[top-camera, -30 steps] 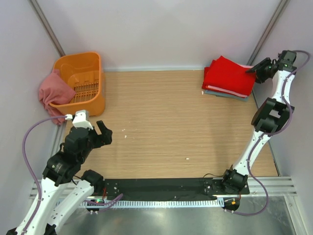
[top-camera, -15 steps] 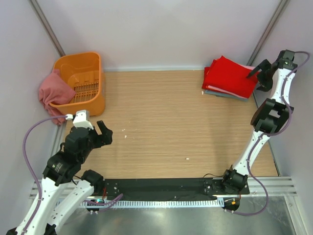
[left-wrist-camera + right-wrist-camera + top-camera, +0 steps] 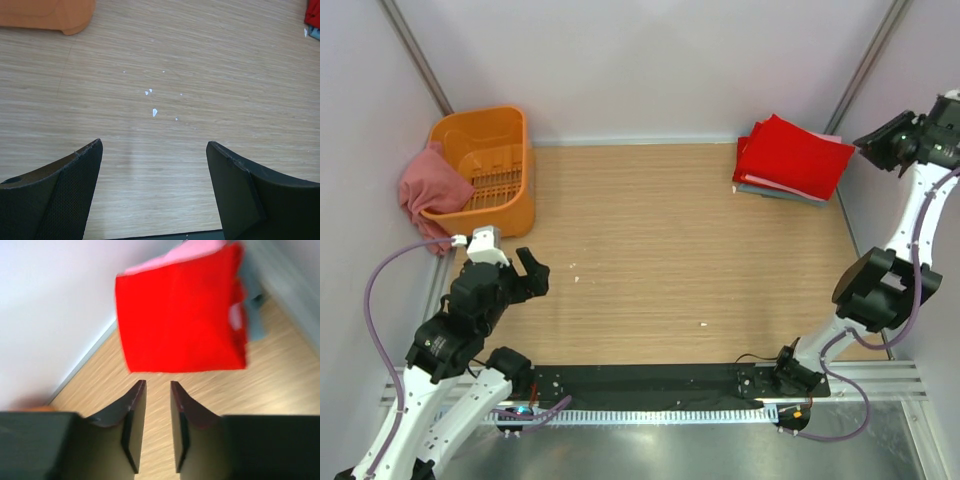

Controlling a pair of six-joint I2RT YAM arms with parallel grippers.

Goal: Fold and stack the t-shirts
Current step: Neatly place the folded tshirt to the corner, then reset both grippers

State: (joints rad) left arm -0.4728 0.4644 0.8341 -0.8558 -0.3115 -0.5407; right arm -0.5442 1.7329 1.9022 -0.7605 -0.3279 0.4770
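Observation:
A folded bright red t-shirt tops a stack at the table's far right corner. Light pink and grey-blue layers peek out from under it. A dusty rose t-shirt hangs crumpled over the left rim of the orange basket. My right gripper hovers off the stack's right edge, its jaws a narrow gap apart with nothing between them. My left gripper stands wide open and empty over bare wood near the basket.
The basket's corner shows at the top left of the left wrist view. Small white crumbs lie on the wood ahead of the left fingers. Walls close in the table at the back, left and right.
The right arm has pulled back and up, rightward away from the red stack, leaving it on the table. Its jaws stand narrower than before. The left arm has not moved.

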